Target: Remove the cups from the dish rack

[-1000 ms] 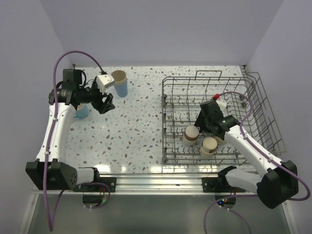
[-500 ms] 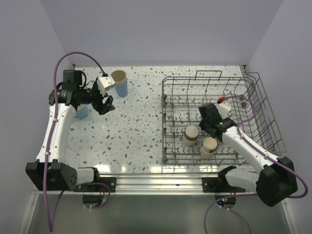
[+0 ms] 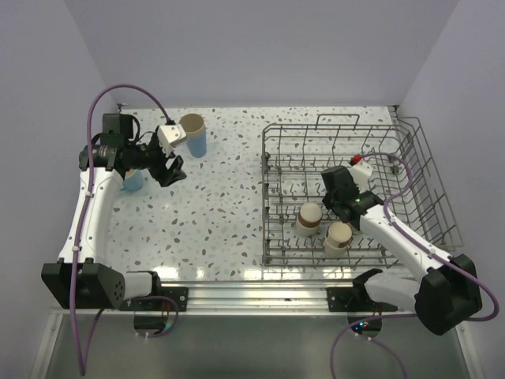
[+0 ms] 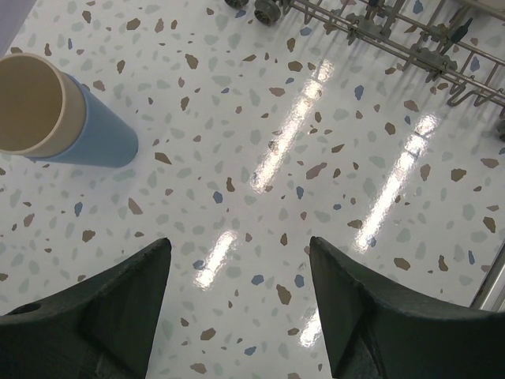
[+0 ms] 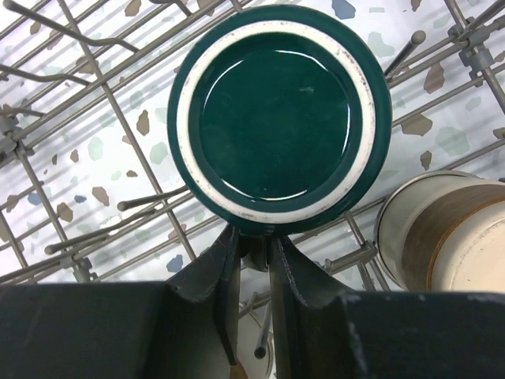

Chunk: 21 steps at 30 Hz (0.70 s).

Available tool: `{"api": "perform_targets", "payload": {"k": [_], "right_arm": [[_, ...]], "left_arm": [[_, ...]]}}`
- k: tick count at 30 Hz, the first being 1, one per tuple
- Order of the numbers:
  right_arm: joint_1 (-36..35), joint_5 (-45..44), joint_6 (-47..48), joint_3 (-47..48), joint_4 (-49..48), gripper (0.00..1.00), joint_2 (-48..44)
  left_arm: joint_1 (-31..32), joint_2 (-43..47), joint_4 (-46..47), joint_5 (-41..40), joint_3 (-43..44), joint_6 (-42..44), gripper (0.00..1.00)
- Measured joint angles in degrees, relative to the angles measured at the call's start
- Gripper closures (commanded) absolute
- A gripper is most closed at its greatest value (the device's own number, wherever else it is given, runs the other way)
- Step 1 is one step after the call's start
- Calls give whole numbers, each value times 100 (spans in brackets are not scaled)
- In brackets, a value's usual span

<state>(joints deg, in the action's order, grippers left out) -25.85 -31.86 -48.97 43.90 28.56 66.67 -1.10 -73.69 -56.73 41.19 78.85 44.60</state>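
Observation:
The grey wire dish rack (image 3: 410,158) stands on the right of the table. My right gripper (image 3: 338,196) is down inside it. In the right wrist view the right gripper (image 5: 254,251) is shut on the handle of an upturned dark teal mug (image 5: 280,118). Two short beige-and-brown cups (image 3: 309,219) (image 3: 339,235) sit upturned in the rack's near row, and one shows in the right wrist view (image 5: 442,237). My left gripper (image 3: 167,167) is open and empty over the table (image 4: 241,260). A beige tumbler nested in a light blue tumbler (image 3: 193,134) (image 4: 55,118) stands just beyond it.
A light blue cup (image 3: 132,180) stands on the table by the left arm, partly hidden. The rack's left side (image 4: 394,39) shows at the top right of the left wrist view. Upright tines (image 5: 158,197) surround the teal mug.
My right gripper has shifted slightly within the rack, settling lower at the mug. The left arm has barely moved.

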Motion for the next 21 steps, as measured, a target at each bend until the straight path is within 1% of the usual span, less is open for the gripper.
{"api": "perform_targets", "payload": {"k": [5,10,21], "right_arm": [[-2,146,247,24,177,100,-422],[42,13,498,136,260,100,-866],[50,-26,824,343,358,100,-872]], "left_arm": [[0,0,0,4,0,-4,25],[0,0,4,17,0,-50,25],[0,0,9,46,2,-90,25]]}}
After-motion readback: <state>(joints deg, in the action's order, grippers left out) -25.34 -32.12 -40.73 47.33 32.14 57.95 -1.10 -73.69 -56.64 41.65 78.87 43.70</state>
